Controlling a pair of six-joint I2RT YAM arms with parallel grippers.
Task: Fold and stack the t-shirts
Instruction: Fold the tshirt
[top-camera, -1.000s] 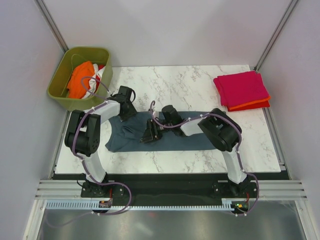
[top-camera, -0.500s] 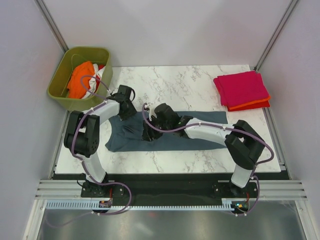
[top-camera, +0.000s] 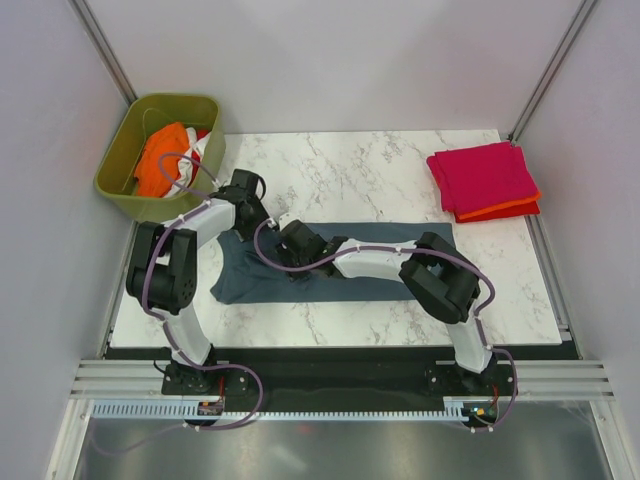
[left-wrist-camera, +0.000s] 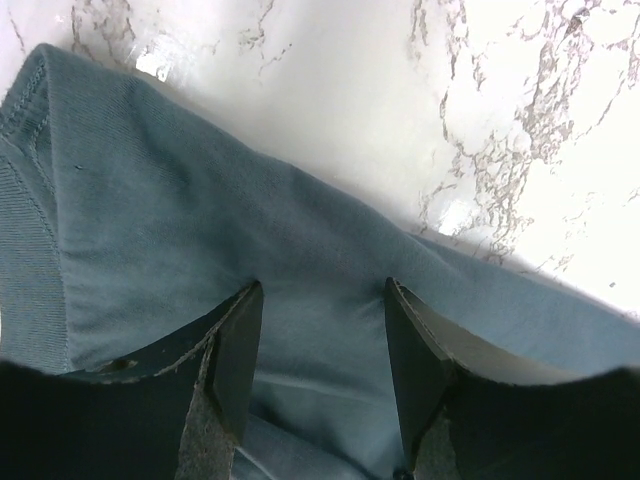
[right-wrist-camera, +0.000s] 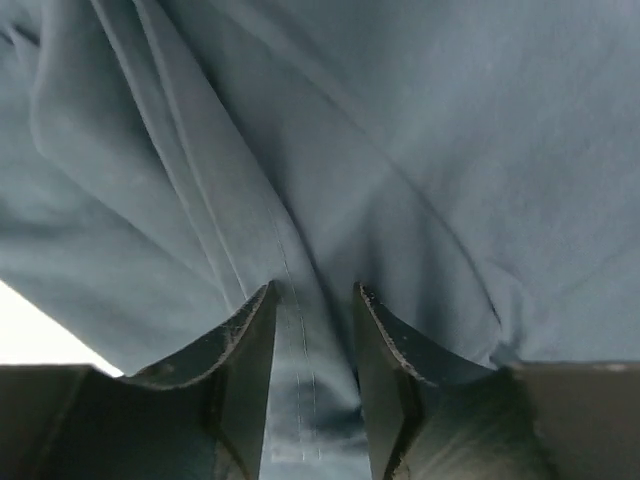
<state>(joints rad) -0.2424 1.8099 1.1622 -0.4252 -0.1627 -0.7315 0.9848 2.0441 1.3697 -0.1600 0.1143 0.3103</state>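
Five t-shirts, two robot arms and one bin, seen from left to right.

At the far left, just off the back corner of the white marble-patterned table (top-camera: 340, 165), stands an olive-green plastic bin (top-camera: 140, 205) with rounded corners. Two shirts lie crumpled in it: an orange t-shirt (top-camera: 157, 168) and, against its right wall, a white and red t-shirt (top-camera: 203, 143), mostly hidden.

Next comes the slate blue-grey t-shirt (top-camera: 245, 282), spread in a long band across the middle of the table, soft and lightly wrinkled, with a ribbed, stitched hem at its left end. Both arms reach over it and cover much of its centre.

The left gripper (left-wrist-camera: 320, 290) stands on the shirt's back left edge. Its dark jaws are moderately apart, the tips press down on the cloth, and the cloth runs flat between them, not pinched.

Just to the right, the right gripper (right-wrist-camera: 312, 290) is down on the same shirt. Its jaws are only narrowly apart, and a raised ridge of cloth with a sewn seam is gathered between them, creases fanning out from the gap, but it is not pinched yet.

At the back right corner, well apart from the arms, a neatly folded magenta-pink t-shirt (top-camera: 482, 175) lies on a folded orange-red t-shirt (top-camera: 505, 211), of which only the front edge shows.
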